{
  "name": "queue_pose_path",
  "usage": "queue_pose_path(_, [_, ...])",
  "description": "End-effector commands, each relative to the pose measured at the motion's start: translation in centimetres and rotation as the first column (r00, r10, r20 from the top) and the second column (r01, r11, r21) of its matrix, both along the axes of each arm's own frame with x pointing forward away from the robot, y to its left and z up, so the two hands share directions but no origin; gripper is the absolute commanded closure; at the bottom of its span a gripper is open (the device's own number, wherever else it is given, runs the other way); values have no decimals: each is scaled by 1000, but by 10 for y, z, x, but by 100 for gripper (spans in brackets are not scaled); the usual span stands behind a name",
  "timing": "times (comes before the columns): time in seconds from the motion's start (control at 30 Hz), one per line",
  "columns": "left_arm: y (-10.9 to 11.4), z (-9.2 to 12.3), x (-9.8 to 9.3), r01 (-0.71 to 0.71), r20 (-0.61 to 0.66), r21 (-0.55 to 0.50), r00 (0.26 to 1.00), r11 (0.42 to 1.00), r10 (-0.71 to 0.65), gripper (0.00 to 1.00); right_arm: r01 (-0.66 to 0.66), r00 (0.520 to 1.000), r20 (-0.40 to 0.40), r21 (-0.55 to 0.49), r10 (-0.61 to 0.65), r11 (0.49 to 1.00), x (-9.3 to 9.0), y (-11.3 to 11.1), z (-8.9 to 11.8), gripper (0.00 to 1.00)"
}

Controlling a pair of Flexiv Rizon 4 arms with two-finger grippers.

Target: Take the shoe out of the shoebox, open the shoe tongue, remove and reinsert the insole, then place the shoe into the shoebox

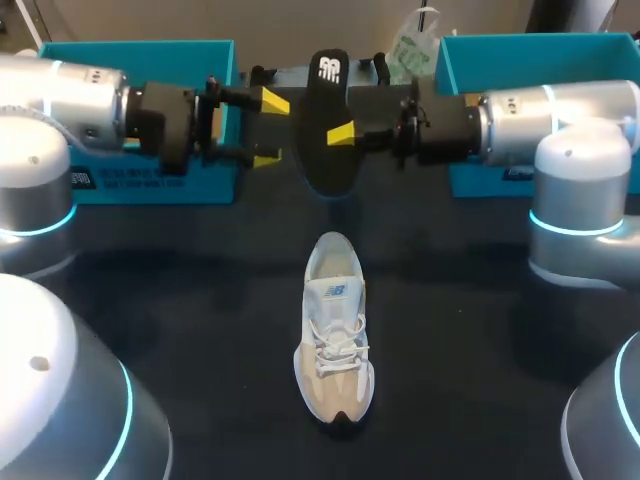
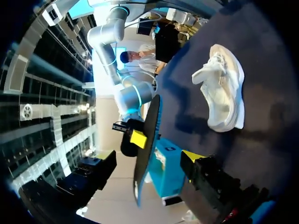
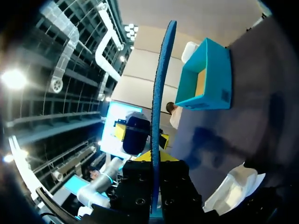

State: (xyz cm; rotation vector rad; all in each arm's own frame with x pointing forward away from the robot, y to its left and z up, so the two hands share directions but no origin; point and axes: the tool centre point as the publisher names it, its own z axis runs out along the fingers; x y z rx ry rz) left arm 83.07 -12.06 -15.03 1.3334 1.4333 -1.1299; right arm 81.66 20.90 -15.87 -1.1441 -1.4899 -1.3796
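Right tool [image 1: 342, 134]: clenched on the insole [image 1: 322, 110], one yellow tip pressed to the face turned toward the head camera; the right wrist view shows the insole edge-on between the two fingers. Left tool [image 1: 270, 130]: released, its two yellow tips spread wide with nothing between them, set just beside the insole's left long edge; whether it touches cannot be told.

Count of items: two tools, one insole, one shoe [image 1: 335, 345], two teal box parts.

Insole: black, held upright in the air, clear of the desk [image 1: 200, 320], beyond the heel end of the shoe and roughly in line with it.

Shoe: white and cream, standing on its sole on the desk, laces done up, heel end toward the insole and toe end toward the robot; no tool touches it; it lies outside both box parts.

Left box part [image 1: 150, 185]: beyond the shoe and off to its left, behind the left arm; interior hidden in the head view. Right box part [image 1: 530, 50]: beyond the shoe and off to its right, behind the right arm; the right wrist view shows one box part open at the top with a pale inner wall.
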Motion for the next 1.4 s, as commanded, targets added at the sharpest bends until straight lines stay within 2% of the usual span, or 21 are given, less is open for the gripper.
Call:
queue_pose_path(0.03, [18, 2, -31, -89, 80, 181, 994, 979, 76, 0, -49, 999, 21, -69, 50, 996, 3, -14, 8, 100])
queue_pose_path(0.43, [18, 2, -31, -89, 80, 181, 994, 979, 76, 0, -49, 999, 21, -69, 50, 996, 3, -14, 8, 100])
queue_pose_path(0.47, [18, 1, -30, -90, -9, 190, 996, 978, 94, 0, -49, 999, 21, -69, 50, 996, 3, -14, 8, 100])
queue_pose_path(0.5, [19, -1, -31, -93, -45, 180, 994, 979, 103, 0, -48, 998, 35, -62, 50, 997, 4, -15, 7, 100])
queue_pose_path(0.63, [27, -5, -36, -137, -133, 224, 977, 965, 169, 0, 35, 995, 91, -42, -31, 998, 1, -29, 2, 100])
queue_pose_path(0.73, [32, -3, -37, -158, -280, 274, 930, 949, 236, 0, 64, 988, 140, -35, -58, 997, -1, -35, -1, 100])
queue_pose_path(0.77, [33, -3, -37, -178, -327, 320, 901, 931, 285, 0, 71, 984, 164, -44, -63, 997, -2, -35, -1, 100])
queue_pose_path(0.83, [39, -1, -39, -170, -436, 308, 850, 936, 297, 0, 76, 974, 216, -62, -61, 995, -3, -35, -4, 100])
queue_pose_path(1.37, [39, -1, -39, -170, -436, 308, 850, 936, 297, 0, 71, 975, 217, -65, -55, 995, -3, -33, -8, 100])
queue_pose_path(1.4, [36, -4, -42, -158, -483, 319, 821, 934, 304, 0, 71, 975, 217, -65, -55, 995, -3, -33, -8, 100])
